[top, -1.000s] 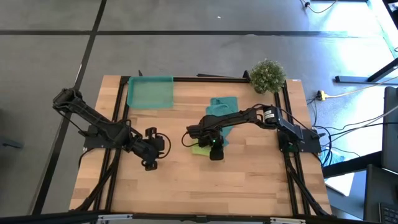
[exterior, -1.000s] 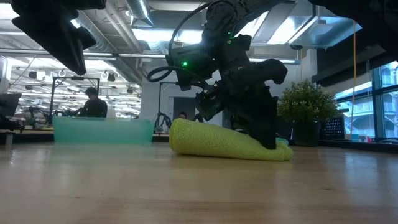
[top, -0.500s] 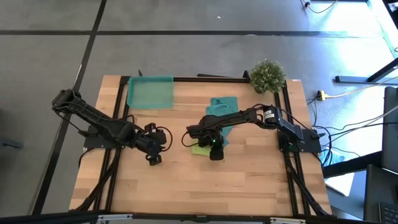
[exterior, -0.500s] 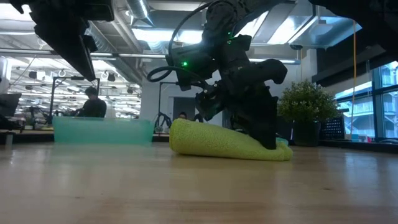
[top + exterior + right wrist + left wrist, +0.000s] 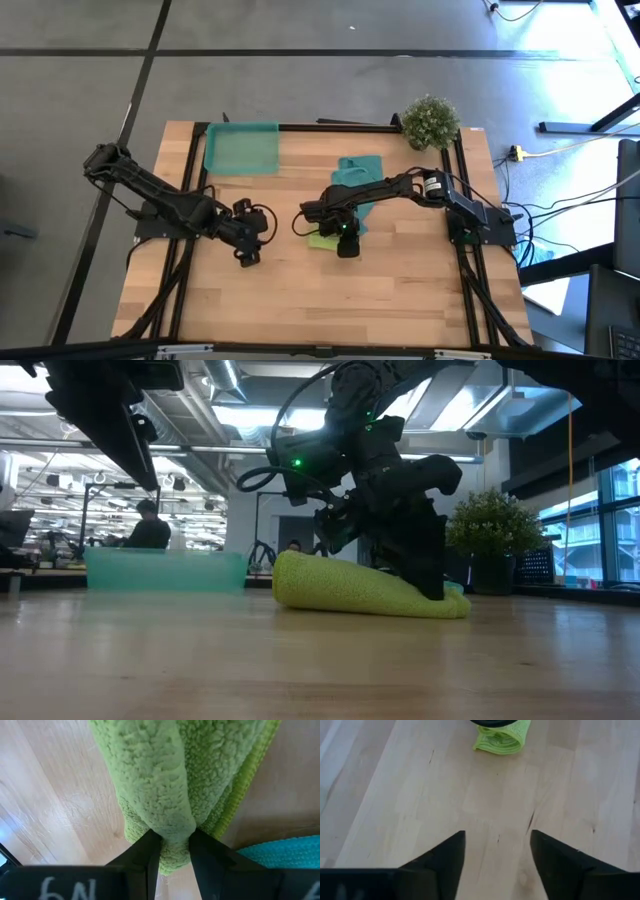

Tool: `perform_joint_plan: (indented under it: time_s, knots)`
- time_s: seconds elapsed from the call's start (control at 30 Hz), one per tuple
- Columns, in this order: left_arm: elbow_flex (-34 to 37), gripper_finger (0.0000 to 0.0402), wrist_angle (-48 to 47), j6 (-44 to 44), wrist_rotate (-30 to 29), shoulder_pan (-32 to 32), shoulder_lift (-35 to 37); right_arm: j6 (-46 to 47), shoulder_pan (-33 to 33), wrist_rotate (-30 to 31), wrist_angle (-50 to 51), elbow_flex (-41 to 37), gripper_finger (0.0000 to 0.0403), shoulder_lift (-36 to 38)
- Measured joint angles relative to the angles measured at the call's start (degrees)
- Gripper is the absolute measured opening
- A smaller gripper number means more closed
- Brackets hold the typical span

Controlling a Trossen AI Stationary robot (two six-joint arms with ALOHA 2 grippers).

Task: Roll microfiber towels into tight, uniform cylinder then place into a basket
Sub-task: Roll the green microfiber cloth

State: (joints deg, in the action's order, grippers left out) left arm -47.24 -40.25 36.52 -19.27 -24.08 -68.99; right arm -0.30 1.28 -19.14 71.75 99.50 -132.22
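Observation:
The lime-green towel [image 5: 322, 240] lies loosely rolled on the table's middle; in the low view [image 5: 350, 588] it is a low roll resting on its underside. My right gripper [image 5: 345, 240] stands over it, shut on it; it also shows in its own wrist view [image 5: 174, 852]. The teal towel [image 5: 358, 173] lies crumpled on the table just beyond the lime one, under my right arm. The basket [image 5: 241, 148] stands at the far left. My left gripper [image 5: 250, 240] is open and empty, above the table to the left of the lime towel [image 5: 502, 737]. My right gripper pinches a raised ridge of the lime towel's roll [image 5: 172, 827] between its two fingers [image 5: 150, 855], several layers together. The fingers come from above, pointing down [image 5: 425, 575], near one end of the roll. The towel lies on the table.
A potted plant [image 5: 430, 120] stands at the far right corner. The teal towel's edge [image 5: 280, 852] lies close beside the lime roll. Bare wood lies between my two grippers and along the near edge. A person [image 5: 150, 525] sits in the room behind.
My left gripper has barely shifted and has opened wider. My right gripper and the lime towel have kept still.

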Motion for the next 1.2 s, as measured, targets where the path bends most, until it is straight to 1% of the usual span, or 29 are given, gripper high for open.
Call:
perform_joint_plan:
  time_s: [0.37, 0.6, 0.8, 0.93, 1.2]
  knots:
    - [0.0, 0.0334, -0.02, 0.49, -0.78, 0.0, 0.0, 0.01, 0.0, -0.01, 0.0, 0.0, 0.0104, 0.0]
    - [0.0, 0.0394, -0.02, 0.81, -0.81, 0.07, 0.0, 0.06, 0.0, -0.01, -0.01, 0.0, 0.0104, 0.0]
    - [0.0, 0.04, 0.0, 0.97, -1.34, 0.07, 0.0, 0.03, 0.0, -0.01, -0.02, 0.02, 0.0104, 0.0]
    - [0.0, 0.0397, 0.16, 3.2, -4.02, 0.07, 0.0, 0.07, 0.0, 0.0, -0.02, 0.02, 0.0104, 0.0]
    - [0.0, 0.0397, 0.24, 3.4, -3.73, -0.09, 0.0, -0.01, 0.0, -0.01, -0.02, 0.02, 0.0104, 0.0]
